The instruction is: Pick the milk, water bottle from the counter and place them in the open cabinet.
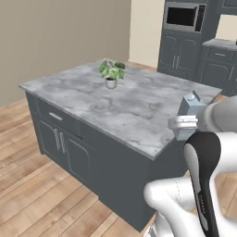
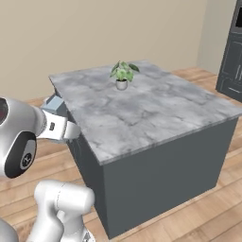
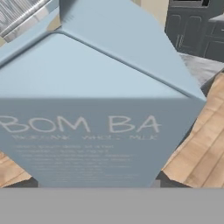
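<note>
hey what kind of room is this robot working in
A home kitchen, rendered in simulation. A marble-topped island counter over dark grey base cabinets sits on a wood floor, a built-in microwave is set into tall dark cabinetry, and the gripper holds a milk carton.

We see the potted plant (image 1: 111,74) standing on the counter (image 1: 134,111), toward its far side. The milk (image 1: 189,113) sits off the counter's edge, beside its near right corner. Behind the counter, a microwave (image 1: 184,16) sits above the base cabinets (image 1: 178,53).
</note>
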You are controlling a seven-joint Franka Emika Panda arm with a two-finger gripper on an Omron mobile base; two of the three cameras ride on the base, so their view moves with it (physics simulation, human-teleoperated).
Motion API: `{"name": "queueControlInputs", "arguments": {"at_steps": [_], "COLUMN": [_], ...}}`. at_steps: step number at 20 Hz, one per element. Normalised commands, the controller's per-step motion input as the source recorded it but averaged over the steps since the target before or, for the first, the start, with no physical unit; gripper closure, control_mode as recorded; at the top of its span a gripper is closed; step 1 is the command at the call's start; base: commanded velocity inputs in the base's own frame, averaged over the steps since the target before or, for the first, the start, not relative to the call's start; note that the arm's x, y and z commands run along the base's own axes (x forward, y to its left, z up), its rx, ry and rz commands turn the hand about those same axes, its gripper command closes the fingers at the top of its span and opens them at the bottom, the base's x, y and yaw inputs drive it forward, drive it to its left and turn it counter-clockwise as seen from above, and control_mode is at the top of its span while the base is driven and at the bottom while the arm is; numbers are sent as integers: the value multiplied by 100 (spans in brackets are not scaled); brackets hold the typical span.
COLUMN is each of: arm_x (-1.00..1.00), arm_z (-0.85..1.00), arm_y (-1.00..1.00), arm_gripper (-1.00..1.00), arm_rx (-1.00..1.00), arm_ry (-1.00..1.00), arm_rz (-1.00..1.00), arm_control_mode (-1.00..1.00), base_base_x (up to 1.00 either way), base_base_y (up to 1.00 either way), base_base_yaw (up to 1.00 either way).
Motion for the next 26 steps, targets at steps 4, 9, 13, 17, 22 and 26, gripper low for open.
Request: {"name": "queueControlInputs", "arguments": {"at_steps": [4,9,13,17,22,26], "arm_x": [0,0,0,0,0,0], "arm_z": [0,0,0,0,0,0], "arm_y": [0,0,0,0,0,0], "arm_gripper": [100,100,100,100,100,100], "arm_rx": [0,0,0,0,0,0], "arm_ry": [0,0,0,0,0,0], "arm_rz": [0,0,0,0,0,0], "arm_control_mode": [100,100,100,100,100,100], "base_base_x": [-69,-60,-55,-53,-49,-43], "base_base_y": [44,62,61,51,31,17], "base_base_yaw": [23,28,32,34,52,63]}}
